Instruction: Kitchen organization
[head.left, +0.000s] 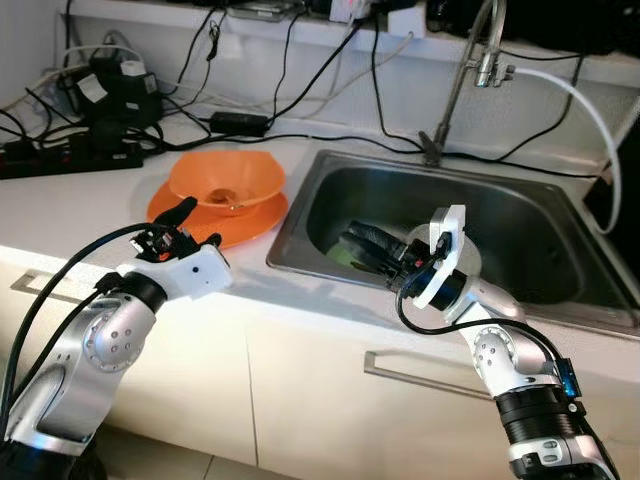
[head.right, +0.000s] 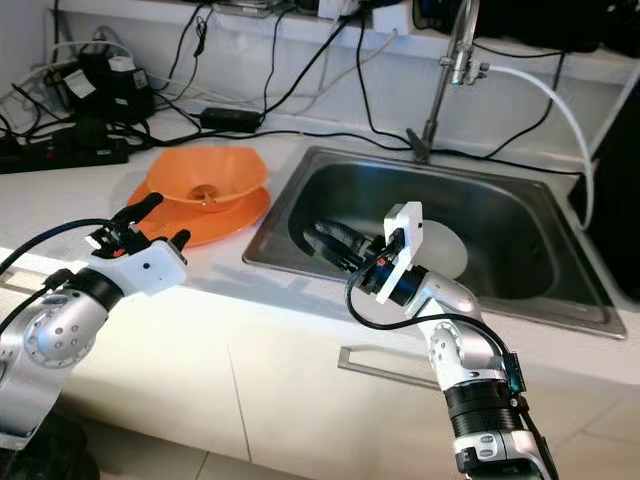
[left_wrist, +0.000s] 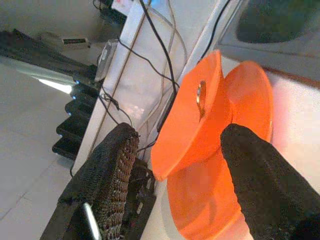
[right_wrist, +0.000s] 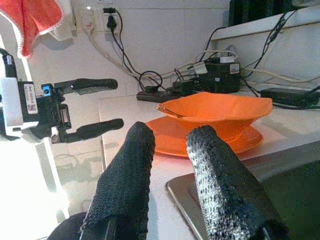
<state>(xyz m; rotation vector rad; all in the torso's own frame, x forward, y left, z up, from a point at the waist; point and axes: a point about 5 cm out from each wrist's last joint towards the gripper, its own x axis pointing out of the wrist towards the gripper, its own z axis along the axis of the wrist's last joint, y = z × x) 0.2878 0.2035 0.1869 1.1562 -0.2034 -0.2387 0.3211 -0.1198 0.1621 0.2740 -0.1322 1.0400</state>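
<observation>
Orange bowl on orange plate centre-left, left gripper spread just beside it, right gripper spread, above sink

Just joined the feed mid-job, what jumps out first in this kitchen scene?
The bright orange bowl stacked on an orange plate stands out on the white counter, left of the steel sink. The left gripper hovers open just in front of that stack, while the right gripper reaches over the sink's front edge, fingers slightly apart and empty. A tangle of black cables and a power strip runs along the back wall.
</observation>
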